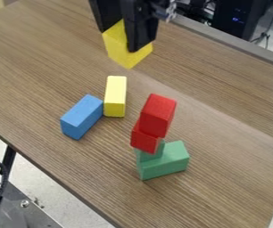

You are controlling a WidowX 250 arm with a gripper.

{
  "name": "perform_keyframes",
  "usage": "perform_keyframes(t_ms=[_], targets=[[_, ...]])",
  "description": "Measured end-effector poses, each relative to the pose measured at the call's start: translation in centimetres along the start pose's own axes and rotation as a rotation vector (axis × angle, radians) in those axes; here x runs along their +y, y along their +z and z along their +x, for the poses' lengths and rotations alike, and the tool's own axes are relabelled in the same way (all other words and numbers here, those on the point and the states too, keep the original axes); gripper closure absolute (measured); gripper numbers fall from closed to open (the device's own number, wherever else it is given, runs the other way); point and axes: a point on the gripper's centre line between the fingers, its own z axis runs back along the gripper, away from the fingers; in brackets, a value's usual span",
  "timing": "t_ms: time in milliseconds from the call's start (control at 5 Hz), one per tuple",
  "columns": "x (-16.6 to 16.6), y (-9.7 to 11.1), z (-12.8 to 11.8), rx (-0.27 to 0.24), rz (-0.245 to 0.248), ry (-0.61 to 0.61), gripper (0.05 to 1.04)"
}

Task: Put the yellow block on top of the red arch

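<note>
At the top of the camera view, the gripper [121, 41] is shut on a yellow block [118, 48], which hangs tilted above the table, apart from everything below. Lower and to the right stands a stack. Its red part [157, 115], likely the red arch, is on top, with a lower red portion [143, 139] showing beneath. Whether the red is one piece or two I cannot tell. Green material [165, 161] forms the base of the stack.
A pale yellow block [114, 96] lies left of the stack, touching or almost touching a blue block [81, 116]. The wooden table [228, 178] has its front edge running down from the left; electronic equipment stands behind it.
</note>
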Motion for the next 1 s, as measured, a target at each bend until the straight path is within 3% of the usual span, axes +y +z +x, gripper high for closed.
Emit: perform_keyframes(t_ms=[200, 600, 1000], targets=[[-1.3, -2.1, 0.3, 0.076, 0.005, -0.061, 0.542], [-1.4, -3.8, 0.2, 0.186, 0.048, -0.06, 0.542], [-1.4, -3.1, 0.5, 0.189, 0.05, -0.062, 0.542]])
